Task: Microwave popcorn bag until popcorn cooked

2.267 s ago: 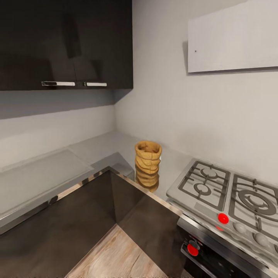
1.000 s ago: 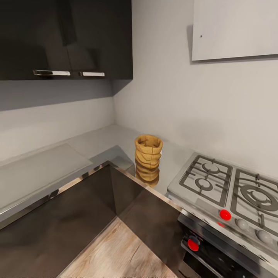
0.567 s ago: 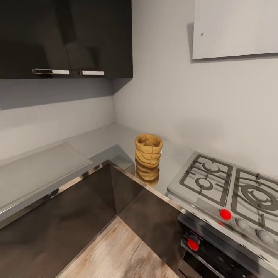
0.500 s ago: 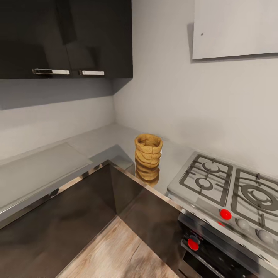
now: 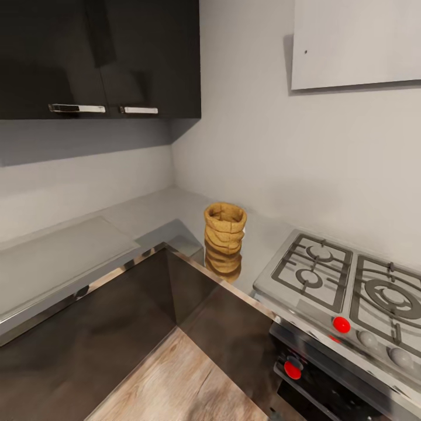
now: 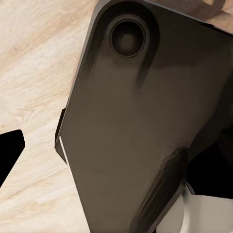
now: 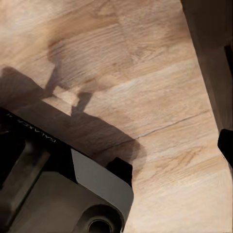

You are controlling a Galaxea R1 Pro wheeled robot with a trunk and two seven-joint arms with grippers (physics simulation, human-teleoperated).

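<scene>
Popcorn bag upright on countertop in the inner corner — near the front edge, just left of gas hob. Wooden floor lies before the cabinets. Grippers' state — cannot tell from wrist views.

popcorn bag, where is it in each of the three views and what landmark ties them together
Head view: the popcorn bag stands upright near the middle, on the grey countertop in the corner, left of the gas hob.
Left wrist view: not in it.
Right wrist view: not in it.
Shared landmark: the wooden floor, also under both wrist cameras.
</scene>
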